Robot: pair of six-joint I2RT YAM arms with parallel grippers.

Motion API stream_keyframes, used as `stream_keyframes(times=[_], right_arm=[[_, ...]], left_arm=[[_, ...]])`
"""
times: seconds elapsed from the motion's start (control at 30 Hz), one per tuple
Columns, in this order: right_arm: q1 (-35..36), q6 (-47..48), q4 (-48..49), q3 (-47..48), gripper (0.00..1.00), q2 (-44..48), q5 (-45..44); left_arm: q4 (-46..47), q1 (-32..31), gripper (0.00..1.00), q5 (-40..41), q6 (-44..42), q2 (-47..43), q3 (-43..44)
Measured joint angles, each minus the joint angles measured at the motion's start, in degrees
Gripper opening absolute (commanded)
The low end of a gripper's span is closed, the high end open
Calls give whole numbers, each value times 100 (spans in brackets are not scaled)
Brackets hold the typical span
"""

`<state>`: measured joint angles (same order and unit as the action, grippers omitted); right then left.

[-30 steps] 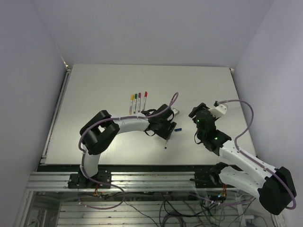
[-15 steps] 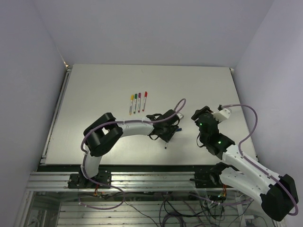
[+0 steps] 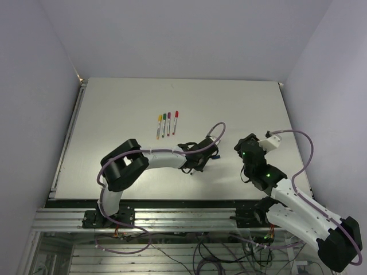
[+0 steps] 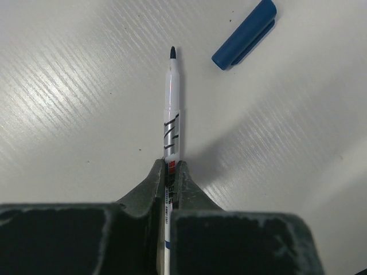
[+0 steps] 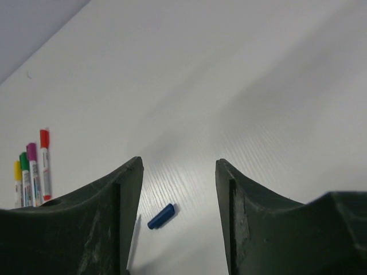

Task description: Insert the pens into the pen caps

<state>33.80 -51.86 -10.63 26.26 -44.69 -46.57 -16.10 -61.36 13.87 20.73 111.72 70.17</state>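
My left gripper (image 4: 170,166) is shut on the barrel of a silvery-white pen (image 4: 172,114) that lies on the table, dark blue tip pointing away. The blue pen cap (image 4: 245,34) lies loose beyond and to the right of that tip. In the top view the left gripper (image 3: 195,166) is low over the table's middle front. My right gripper (image 5: 179,163) hovers open with nothing in it; the blue cap (image 5: 161,216) shows between its fingers, farther off on the table. From above, the right gripper (image 3: 244,150) is apart to the right.
Several capped pens lie in a row at the back left: yellow (image 3: 159,125), green (image 3: 164,123), purple (image 3: 168,122), red (image 3: 175,120). The right wrist view shows them too, the red-capped one (image 5: 45,163) rightmost. The table (image 3: 114,114) is pale, walls on three sides.
My left gripper has come down over the loose pen and closed on its barrel. The right arm has drawn back slightly, its jaws a little narrower.
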Motion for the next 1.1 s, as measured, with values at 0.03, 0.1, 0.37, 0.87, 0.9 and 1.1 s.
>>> stream_keyframes(times=[0.03,0.1,0.37,0.87,0.9,1.1], right_arm=[[0,28,-39,0,50,-24,55],[0,188,-48,-2,48,-129,223],[0,881,-20,-2,36,-824,1169],[2,1652,391,404,41,-1862,2317],[2,1744,402,450,46,-1932,2367],[2,2693,293,1047,78,-2608,2955]], left_arm=[[22,2,7,26,20,-13,-20],[37,15,7,98,57,-46,-63],[192,813,7,-382,175,-743,-848],[168,1292,7,-223,120,-1987,-1351],[173,1309,7,-232,122,-2004,-1390],[267,1456,7,-411,120,-2011,-1475]])
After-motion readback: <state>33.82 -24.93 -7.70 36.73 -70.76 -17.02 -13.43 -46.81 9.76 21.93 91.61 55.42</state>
